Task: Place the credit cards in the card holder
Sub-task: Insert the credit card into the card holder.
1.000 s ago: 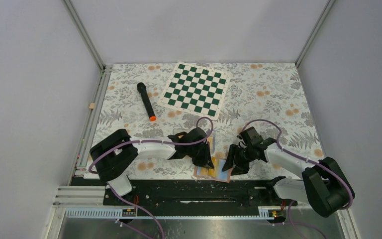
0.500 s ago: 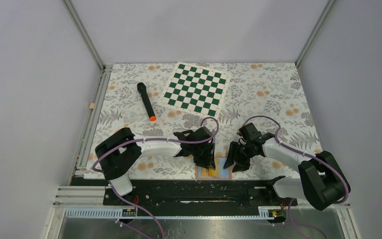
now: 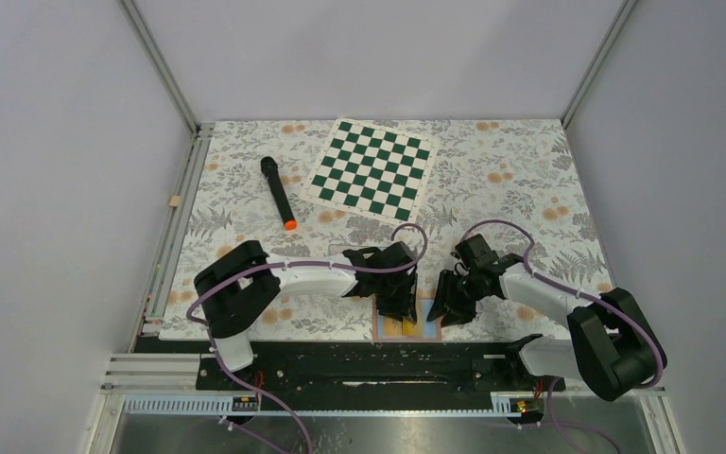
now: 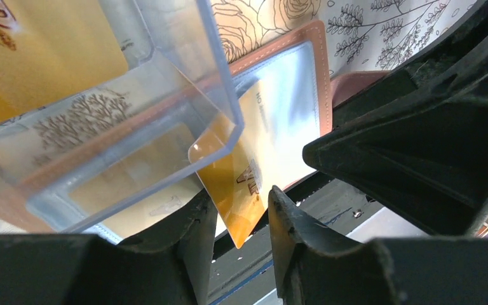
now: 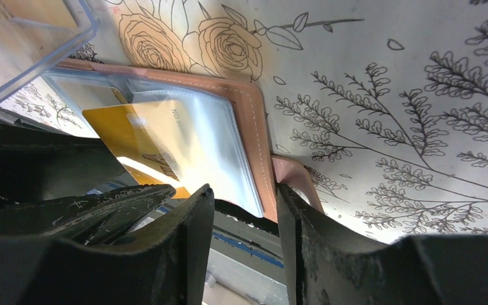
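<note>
Worktop: floral-print worktop inside grey walls; a chessboard and a black microphone lie at the far side, well apart from your work.
Card holder: you have the card holder lying open and flat at the near edge, tan stitched border outermost, pale clear pockets facing up, its snap tab jutting out to the right, along the black rail.
Credit card: 1 yellow-orange credit card lies tilted, far end already under a clear pocket, near corner overhanging the rail.
Left claw: your left claw is loosening around that near corner, probably so you can feed the card in along the pocket's length.
Right claw: your right claw straddles the holder's right edge beside the tab; I cannot tell whether it is pinching it or only standing over it. It seems placed there to stop the holder sliding as the card is pushed.
Clear box: a clear box sits just beside the holder, over its far corner in the left wrist view; 1 more yellow card shows through it.
Progress: judged as mid-insertion, with this card only partly seated.
</note>
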`<state>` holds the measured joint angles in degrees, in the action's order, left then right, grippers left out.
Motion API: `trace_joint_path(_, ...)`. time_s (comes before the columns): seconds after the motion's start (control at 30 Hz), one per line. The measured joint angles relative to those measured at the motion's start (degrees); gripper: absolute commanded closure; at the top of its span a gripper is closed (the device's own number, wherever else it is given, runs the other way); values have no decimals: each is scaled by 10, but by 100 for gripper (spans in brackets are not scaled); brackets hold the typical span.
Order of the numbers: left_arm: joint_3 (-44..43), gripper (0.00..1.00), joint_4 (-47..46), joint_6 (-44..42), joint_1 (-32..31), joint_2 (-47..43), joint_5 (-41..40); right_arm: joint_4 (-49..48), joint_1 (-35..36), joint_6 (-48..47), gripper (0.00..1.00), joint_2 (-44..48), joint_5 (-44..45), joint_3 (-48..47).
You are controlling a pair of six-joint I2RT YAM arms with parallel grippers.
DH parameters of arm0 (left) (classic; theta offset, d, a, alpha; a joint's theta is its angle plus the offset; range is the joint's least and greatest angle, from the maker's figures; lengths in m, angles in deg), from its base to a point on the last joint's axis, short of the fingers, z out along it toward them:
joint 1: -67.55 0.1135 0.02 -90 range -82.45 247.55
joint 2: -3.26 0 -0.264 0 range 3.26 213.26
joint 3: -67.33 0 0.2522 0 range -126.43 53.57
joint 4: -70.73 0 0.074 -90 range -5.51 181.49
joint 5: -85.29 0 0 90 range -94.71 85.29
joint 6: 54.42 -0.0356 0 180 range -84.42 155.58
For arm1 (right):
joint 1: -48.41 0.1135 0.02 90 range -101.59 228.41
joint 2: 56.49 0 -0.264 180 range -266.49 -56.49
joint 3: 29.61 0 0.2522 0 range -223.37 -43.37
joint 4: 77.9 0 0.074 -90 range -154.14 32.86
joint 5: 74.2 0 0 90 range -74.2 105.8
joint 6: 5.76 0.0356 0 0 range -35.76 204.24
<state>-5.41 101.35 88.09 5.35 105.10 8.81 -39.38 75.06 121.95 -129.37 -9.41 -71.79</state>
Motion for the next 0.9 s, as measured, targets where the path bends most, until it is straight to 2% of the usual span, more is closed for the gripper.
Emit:
trace_joint_path(0.27, -31, 56, 22, 0, -7, 17, -5, -3, -1, -3, 54, 3, -5, 4)
trace_joint_path(0.4, -36, 57, 16, 14, -7, 22, -4, -6, -1, -3, 57, 4, -10, 7)
trace_joint_path(0.47, -36, 61, 11, 28, -7, 22, -4, -8, -1, -3, 57, 5, -13, 10)
trace_joint_path(0.67, -22, 61, -24, 77, -9, 21, -5, -24, -1, 3, 58, 10, -28, 22)
trace_joint_path(0.8, -8, 58, -61, 99, -10, 17, -4, -34, -1, 10, 58, 11, -35, 27)
trace_joint_path(0.9, -5, 51, -69, 104, -10, 16, -2, -34, -2, 11, 58, 12, -36, 28)
